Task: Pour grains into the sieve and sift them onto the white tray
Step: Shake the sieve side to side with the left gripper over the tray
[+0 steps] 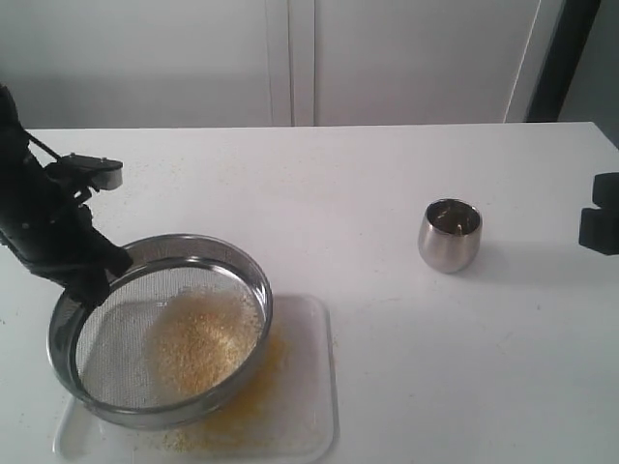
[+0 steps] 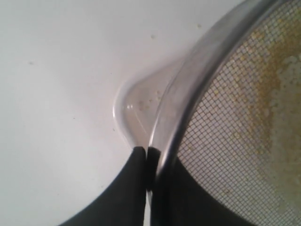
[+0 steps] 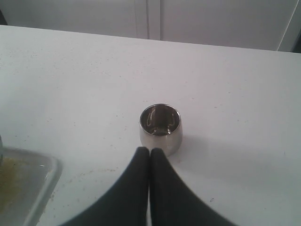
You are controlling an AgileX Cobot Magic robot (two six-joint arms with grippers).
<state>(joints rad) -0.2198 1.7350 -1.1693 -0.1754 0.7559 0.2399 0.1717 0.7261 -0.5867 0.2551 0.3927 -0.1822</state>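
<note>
The sieve (image 1: 116, 353), a wide steel-rimmed mesh round, is over the white tray (image 1: 314, 387) at the front left and looks slightly tilted. My left gripper (image 1: 97, 285) is shut on its rim at the back left; in the left wrist view the black fingers (image 2: 139, 162) pinch the steel rim (image 2: 197, 80) above a tray corner (image 2: 134, 106). A heap of pale and yellow grains (image 1: 203, 338) lies on the mesh (image 2: 277, 94). Fine yellow grains (image 1: 261, 396) are scattered on the tray below. My right gripper (image 3: 149, 151) is shut and empty, raised well away from the steel cup (image 3: 161, 123).
The small steel cup (image 1: 450, 235) stands upright on the white table, right of centre. The right arm's black end (image 1: 602, 215) shows at the right edge. A few specks of grain lie on the table near the tray corner (image 3: 28, 183).
</note>
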